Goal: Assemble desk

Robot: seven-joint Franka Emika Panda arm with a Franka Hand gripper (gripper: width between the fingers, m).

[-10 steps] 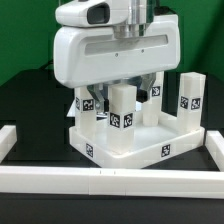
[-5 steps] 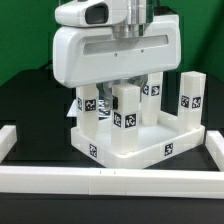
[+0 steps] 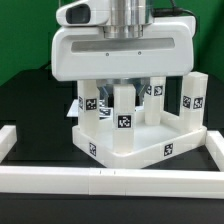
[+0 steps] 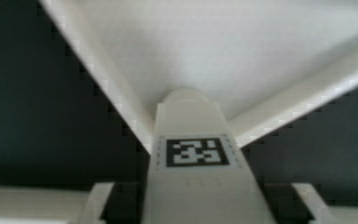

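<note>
In the exterior view the gripper (image 3: 122, 92) hangs straight above the tabletop (image 3: 135, 143), clenched on an upright leg (image 3: 123, 112) at its six o'clock, long axis vertical. In the wrist view that leg (image 4: 197, 150) sits between the fingers (image 4: 117, 203). Only square markers (image 4: 197, 152) show; no readable writing.
</note>
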